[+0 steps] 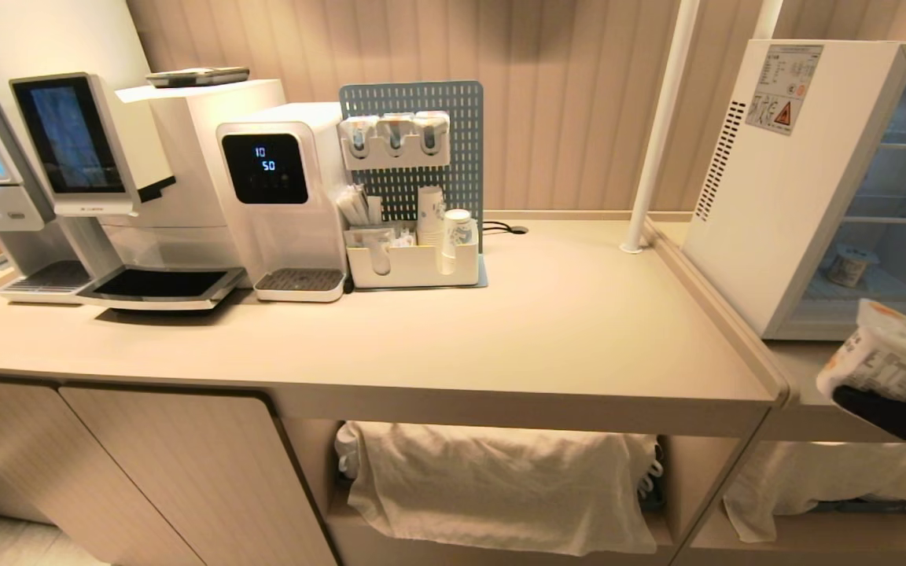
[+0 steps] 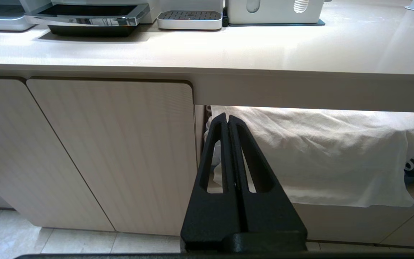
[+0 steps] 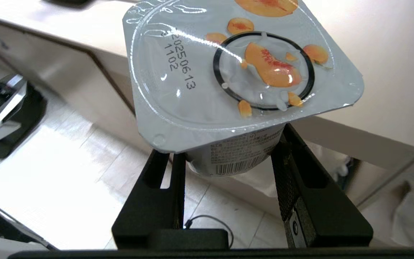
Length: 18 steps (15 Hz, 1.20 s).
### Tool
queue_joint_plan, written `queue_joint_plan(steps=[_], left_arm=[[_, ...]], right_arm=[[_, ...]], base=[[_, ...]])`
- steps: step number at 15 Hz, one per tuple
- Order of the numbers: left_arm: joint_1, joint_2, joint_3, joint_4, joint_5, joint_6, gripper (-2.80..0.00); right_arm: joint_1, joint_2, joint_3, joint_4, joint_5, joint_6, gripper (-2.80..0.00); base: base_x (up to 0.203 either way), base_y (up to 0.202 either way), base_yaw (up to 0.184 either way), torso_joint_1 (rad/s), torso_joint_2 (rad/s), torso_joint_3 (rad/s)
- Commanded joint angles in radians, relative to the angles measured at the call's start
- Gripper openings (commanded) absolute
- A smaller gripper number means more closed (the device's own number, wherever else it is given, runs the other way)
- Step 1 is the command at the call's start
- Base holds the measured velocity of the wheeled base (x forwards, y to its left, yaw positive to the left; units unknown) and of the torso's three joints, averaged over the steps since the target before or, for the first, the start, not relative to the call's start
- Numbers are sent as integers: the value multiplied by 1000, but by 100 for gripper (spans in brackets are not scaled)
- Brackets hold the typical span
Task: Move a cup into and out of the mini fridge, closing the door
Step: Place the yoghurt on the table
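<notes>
Your yogurt cup with the peach foil lid sits clamped between the right gripper fingers, just before the open mini fridge; another cup stands inside; your left gripper hangs closed before the cabinet door.

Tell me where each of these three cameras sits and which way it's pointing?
Head view: up on the robot's head, looking forward and down over the counter at the open mini fridge; only the right gripper shows, holding the yogurt cup.
Left wrist view: behind the shut left gripper, low, facing the cabinet fronts.
Right wrist view: behind the right gripper, facing the cup's peach-printed lid.
Shared: head and left wrist views both show the white cloth under the counter.
</notes>
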Motion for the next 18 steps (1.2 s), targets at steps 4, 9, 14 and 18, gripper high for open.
queue_joint_plan(steps=[4, 9, 14, 18], left_arm=[[0, 0, 0, -1, 0, 0, -280], [0, 0, 0, -1, 0, 0, -280], [0, 0, 0, -1, 0, 0, -280], [0, 0, 0, -1, 0, 0, -280]], right_arm=[[18, 575, 21, -492, 9, -46, -280], [38, 697, 75, -761, -8, -7, -280], [36, 666, 78, -755, -12, -4, -280], [36, 642, 87, -753, -13, 10, -280]], base=[[0, 0, 0, 0, 0, 0], [0, 0, 0, 0, 0, 0], [0, 0, 0, 0, 0, 0], [0, 0, 0, 0, 0, 0]])
